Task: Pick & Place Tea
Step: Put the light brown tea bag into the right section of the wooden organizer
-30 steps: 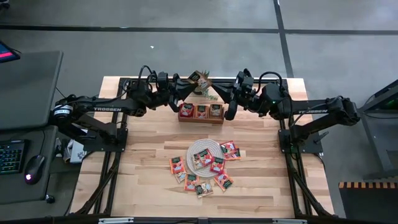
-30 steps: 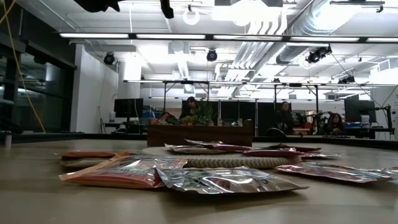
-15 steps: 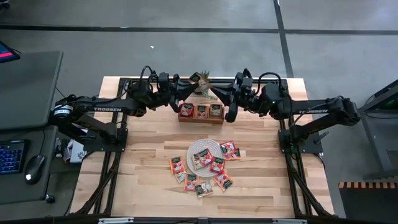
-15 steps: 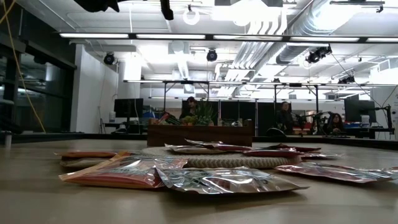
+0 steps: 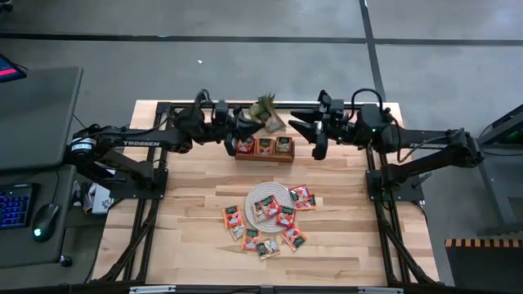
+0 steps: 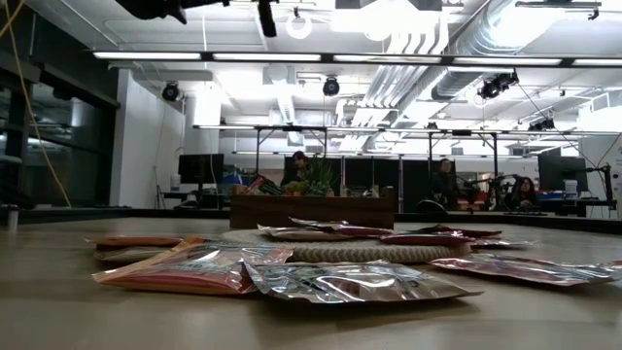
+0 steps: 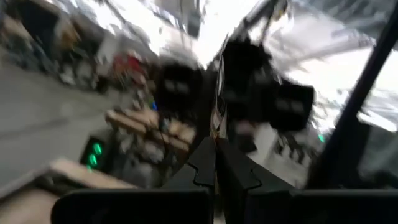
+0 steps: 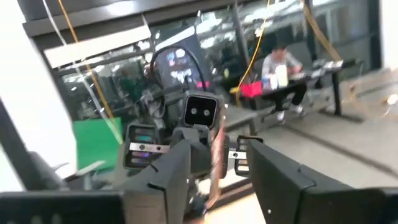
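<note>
Left arm reaches in from 9 o'clock along the table's far edge. Left gripper (image 5: 245,124) sits above the tray's left end, fingers (image 7: 208,163) pinched together on a sachet (image 5: 268,113) held edge-on, up in the air at about 12 o'clock from the tray (image 5: 264,148). In the right wrist view the same sachet (image 8: 215,160) shows as a thin vertical strip clamped in the left gripper (image 8: 200,144).

Tray lies at 12 o'clock on the table (image 5: 188,237), three compartments, with a red, an orange and a tan-brown sachet in them from left to right.

Mat (image 5: 267,202) at table centre, round and whitish. Loose tea (image 5: 286,217) lies on it and around it: some overlapping the mat, two touching its rim at 3 o'clock, a cluster from 7 to 5 o'clock just beside it. Low view: sachets (image 6: 355,280) lying flat, the printed front of a tan one uppermost nearest the camera.

Right arm comes in from 3 o'clock. Right gripper (image 5: 304,129) hangs at 2 o'clock from the tray, fingers (image 8: 277,177) apart, nothing between them, clear of the held sachet.

People sit at desks in the room behind.
</note>
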`<act>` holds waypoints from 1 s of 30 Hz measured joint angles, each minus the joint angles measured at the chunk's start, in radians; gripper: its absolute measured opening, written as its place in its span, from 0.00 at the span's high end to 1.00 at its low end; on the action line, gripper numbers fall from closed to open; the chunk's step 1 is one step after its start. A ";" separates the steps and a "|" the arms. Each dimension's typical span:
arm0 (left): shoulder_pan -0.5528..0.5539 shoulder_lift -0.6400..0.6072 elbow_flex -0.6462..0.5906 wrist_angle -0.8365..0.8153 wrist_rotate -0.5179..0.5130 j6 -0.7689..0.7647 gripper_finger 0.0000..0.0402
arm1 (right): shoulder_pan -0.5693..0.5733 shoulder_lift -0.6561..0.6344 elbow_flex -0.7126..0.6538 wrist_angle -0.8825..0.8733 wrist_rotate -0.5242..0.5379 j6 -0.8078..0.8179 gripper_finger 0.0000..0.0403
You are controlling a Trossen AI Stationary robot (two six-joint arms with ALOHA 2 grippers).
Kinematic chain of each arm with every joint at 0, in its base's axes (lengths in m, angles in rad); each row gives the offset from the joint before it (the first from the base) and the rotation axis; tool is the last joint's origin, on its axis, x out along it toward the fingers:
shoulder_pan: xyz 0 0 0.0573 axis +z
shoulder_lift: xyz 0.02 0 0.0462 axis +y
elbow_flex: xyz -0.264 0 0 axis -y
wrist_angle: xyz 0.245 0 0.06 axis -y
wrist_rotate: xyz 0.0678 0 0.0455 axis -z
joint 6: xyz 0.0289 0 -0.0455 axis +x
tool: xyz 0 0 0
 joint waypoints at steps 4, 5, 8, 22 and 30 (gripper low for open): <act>0.000 0.000 0.000 -0.090 0.091 -0.024 1.00 | -0.047 -0.026 0.000 -0.106 -0.122 0.074 0.55; 0.000 0.000 0.000 -0.115 0.108 -0.026 1.00 | -0.059 -0.030 0.009 -0.146 -0.156 0.090 0.54; 0.000 0.001 0.043 -0.275 0.146 -0.003 1.00 | -0.090 -0.025 0.067 -0.278 -0.261 0.104 0.53; -0.017 0.000 0.525 -1.217 -0.071 0.523 1.00 | -0.099 0.105 0.313 -0.655 -0.298 -0.075 0.53; -0.050 0.027 0.556 -1.291 -0.114 0.586 1.00 | -0.099 0.299 0.584 -0.881 -0.310 -0.215 0.53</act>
